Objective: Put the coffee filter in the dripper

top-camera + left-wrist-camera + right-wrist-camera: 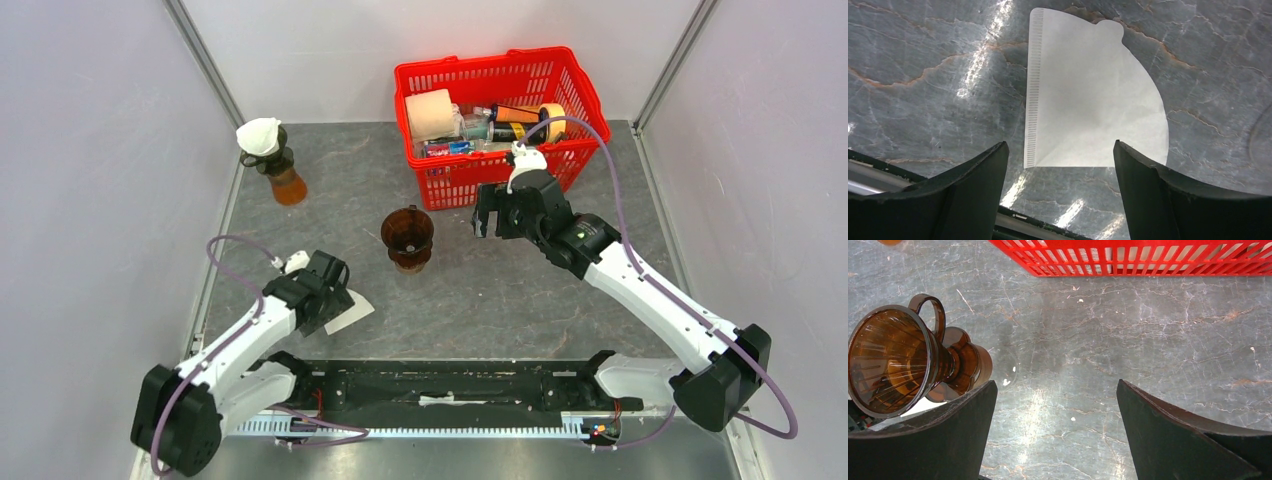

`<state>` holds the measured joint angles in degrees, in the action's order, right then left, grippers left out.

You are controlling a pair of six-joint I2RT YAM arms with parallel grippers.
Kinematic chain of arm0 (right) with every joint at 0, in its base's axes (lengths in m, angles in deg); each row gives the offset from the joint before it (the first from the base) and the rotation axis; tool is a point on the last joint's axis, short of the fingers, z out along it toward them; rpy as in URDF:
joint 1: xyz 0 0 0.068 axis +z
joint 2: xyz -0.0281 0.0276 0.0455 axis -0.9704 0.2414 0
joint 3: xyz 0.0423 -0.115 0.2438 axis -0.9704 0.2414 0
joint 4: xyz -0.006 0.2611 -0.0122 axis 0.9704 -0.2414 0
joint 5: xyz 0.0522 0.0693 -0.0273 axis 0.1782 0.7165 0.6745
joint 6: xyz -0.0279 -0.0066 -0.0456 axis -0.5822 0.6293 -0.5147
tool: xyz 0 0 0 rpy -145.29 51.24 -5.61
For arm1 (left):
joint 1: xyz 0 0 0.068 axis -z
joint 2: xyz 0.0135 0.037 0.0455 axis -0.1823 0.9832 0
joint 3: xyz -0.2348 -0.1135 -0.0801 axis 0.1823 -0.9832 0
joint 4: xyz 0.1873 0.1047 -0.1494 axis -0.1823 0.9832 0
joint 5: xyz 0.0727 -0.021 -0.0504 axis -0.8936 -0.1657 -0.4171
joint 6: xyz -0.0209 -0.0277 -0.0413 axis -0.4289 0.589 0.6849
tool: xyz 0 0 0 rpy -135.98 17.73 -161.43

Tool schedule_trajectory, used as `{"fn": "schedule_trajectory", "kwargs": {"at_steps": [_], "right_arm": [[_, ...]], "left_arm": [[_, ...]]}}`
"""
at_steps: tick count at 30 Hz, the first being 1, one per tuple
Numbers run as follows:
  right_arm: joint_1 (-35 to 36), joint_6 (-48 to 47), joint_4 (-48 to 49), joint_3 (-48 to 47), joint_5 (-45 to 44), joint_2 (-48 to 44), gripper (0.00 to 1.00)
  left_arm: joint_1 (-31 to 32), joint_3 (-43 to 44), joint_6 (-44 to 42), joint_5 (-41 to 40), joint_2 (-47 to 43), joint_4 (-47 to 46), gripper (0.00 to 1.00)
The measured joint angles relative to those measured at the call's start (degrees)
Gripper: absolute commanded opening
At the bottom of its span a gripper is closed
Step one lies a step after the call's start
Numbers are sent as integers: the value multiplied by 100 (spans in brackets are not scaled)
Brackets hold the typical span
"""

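in the top view most of the coffee filter [352, 312] is hidden under the left hand [333, 292]; only a pale corner shows on the dripper's side. the basket's contents are too jumbled to name. in the right wrist view the dripper [893, 360] is cut off by the frame edge and by a finger.

a red basket [470, 185] stands at the back of the desk [500, 290], and an amber bottle [283, 178] with a white cone on top at the back left. the brown dripper [407, 238] stands upright mid-desk, mouth up, between the two hands.

the filter [1088, 95] lies flat on the desk just ahead of the left hand [1059, 150], whose fingers [983, 170] stand apart, gripping nothing. its crimped straight seam runs away from the hand, with the curved edge to the right. the right hand [1055, 387] hangs wide apart and empty, beside the dripper.
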<state>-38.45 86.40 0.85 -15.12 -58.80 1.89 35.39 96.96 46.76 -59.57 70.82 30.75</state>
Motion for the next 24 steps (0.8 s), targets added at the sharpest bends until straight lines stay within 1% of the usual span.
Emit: {"fn": "schedule_trajectory", "kwargs": {"at_steps": [3, 7, 10, 12, 16, 19, 21, 22, 24], "right_arm": [[0, 0, 7, 11, -4, -17, 97], [-11, 4, 7, 87, -70, -144, 97], [-26, 4, 13, 94, -127, -205, 97], [-33, 7, 17, 94, -155, -225, 97], [-33, 7, 20, 96, -225, -267, 97], [-35, 7, 20, 96, -254, -308, 97], [-37, 7, 22, 103, -258, -328, 97], [-37, 7, 22, 107, -258, -332, 97], [-37, 7, 24, 129, -260, -339, 97]], "left_arm": [[0, 2, -4, 24, 481, -190, 77], [0, 22, -39, 98, 977, -321, 76], [0, 87, -74, 98, 1104, -334, 75], [0, 118, -92, 98, 1174, -343, 72], [0, 146, -140, 87, 1250, -426, 61], [0, 153, -173, 66, 1263, -518, 45], [0, 153, -199, 59, 1266, -599, 37], [0, 151, -203, 59, 1266, -638, 36], [0, 146, -216, 61, 1266, -717, 27]]}}
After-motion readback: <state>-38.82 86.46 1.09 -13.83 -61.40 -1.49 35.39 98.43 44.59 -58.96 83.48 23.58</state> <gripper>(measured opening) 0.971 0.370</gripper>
